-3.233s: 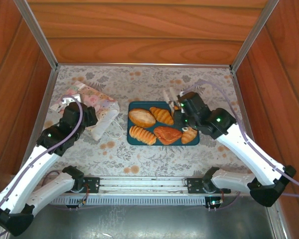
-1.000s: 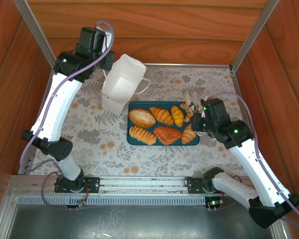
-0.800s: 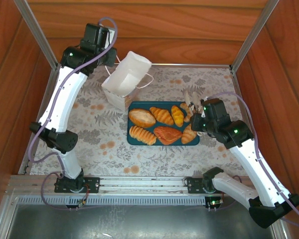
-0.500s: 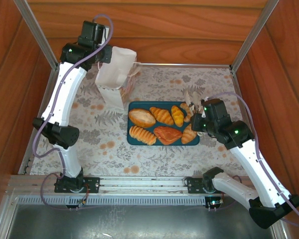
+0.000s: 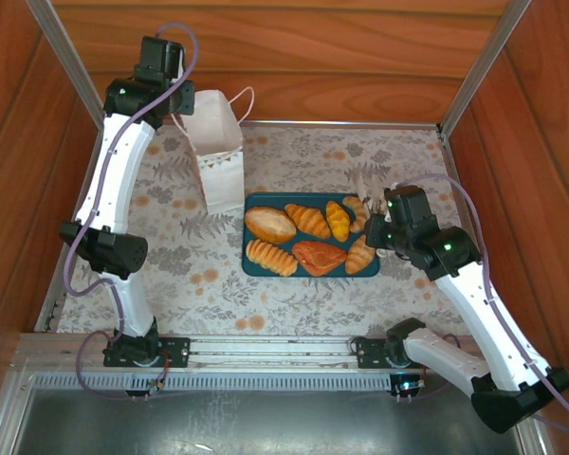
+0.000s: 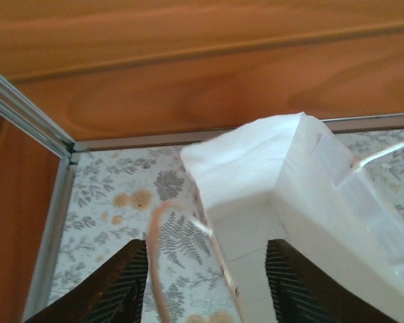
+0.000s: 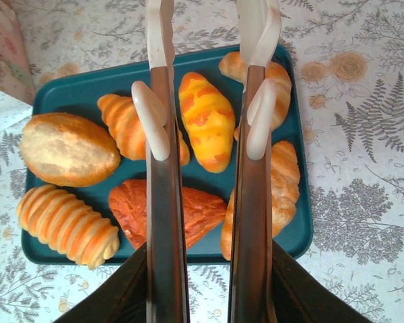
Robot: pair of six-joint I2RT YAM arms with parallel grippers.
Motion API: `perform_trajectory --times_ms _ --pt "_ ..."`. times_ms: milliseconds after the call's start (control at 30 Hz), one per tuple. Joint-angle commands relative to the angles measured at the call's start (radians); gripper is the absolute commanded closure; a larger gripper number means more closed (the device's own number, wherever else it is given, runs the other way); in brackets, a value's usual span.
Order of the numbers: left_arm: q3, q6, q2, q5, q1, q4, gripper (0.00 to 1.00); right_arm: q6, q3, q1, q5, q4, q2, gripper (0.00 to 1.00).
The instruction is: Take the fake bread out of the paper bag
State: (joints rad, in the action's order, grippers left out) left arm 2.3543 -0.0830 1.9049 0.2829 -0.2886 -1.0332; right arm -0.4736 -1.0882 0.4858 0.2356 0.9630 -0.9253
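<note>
I am hovering with left jaws spread wide, the paper bag lying just ahead between them, slanting rightward.

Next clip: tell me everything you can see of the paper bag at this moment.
The paper bag is small, white and creased, with faint pastel print low on its side and thin cord loop handles at its upper end. It looks upright at the table's far left, just beyond the teal tray's far-left corner, not on it. The left gripper straddles its top edge with fingers spread; whether they touch it is unclear.
</note>
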Motion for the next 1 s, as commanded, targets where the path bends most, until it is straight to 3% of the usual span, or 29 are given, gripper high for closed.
perform_trajectory --times_ms 0,133,533,800,967 --pt "-0.027 0.000 -0.041 0.014 0.003 -0.010 0.41 0.045 -0.034 -0.036 0.028 -0.015 -0.016 0.61" --pt "-0.110 -0.030 -0.114 -0.015 0.003 -0.012 0.23 0.077 -0.047 -0.091 -0.006 -0.027 -0.032 0.62" --pt "-0.466 -0.133 -0.356 -0.043 0.006 -0.015 0.00 0.147 -0.065 -0.254 -0.101 -0.058 -0.042 0.62" --pt "-0.574 -0.193 -0.437 -0.090 0.006 -0.009 0.00 0.154 -0.046 -0.290 -0.109 -0.073 -0.036 0.62" --pt "-0.889 -0.273 -0.652 -0.085 0.006 0.134 0.00 0.184 -0.013 -0.382 -0.134 -0.122 -0.065 0.63"
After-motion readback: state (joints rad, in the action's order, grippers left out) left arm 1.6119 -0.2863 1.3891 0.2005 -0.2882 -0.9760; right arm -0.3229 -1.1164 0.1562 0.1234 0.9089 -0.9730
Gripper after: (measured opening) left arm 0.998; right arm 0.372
